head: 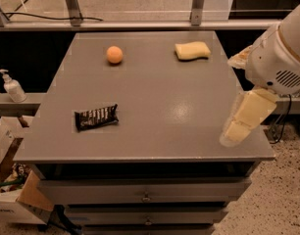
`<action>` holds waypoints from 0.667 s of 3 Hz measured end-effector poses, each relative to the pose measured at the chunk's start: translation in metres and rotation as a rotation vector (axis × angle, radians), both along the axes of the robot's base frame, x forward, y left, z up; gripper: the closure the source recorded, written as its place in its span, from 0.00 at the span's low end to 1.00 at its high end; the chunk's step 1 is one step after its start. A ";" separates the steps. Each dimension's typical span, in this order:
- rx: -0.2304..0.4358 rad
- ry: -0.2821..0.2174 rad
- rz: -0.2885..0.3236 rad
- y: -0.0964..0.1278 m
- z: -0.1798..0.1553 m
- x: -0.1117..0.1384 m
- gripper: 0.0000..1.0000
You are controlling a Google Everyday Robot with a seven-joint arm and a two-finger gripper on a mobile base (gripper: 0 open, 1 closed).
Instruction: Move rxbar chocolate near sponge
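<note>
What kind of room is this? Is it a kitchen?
Probably a lab or workshop, not a kitchen: a grey drawer cabinet, cardboard boxes on the floor, a pump bottle, and the robot's gripper hanging over the cabinet's right edge.

Nothing can be read in full: the rxbar chocolate (96, 117), lying well apart from the gripper (232, 135) across the grey table (164, 97), bears white lettering along its black wrapper, but the letters are too small to make out. The gripper itself hangs at the table's near corner, over the edge on the picture's right, and shows no marking. Lower than the gripper and far off at the opposite side, a white box (8, 212) on the floor carries a short dark print that is also illegible.
</note>
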State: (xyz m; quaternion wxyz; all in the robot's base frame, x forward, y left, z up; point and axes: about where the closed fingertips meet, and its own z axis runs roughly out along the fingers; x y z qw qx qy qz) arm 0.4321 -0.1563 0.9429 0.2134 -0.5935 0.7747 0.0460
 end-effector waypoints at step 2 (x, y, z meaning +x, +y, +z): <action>0.253 0.038 0.018 0.077 -0.037 0.011 0.00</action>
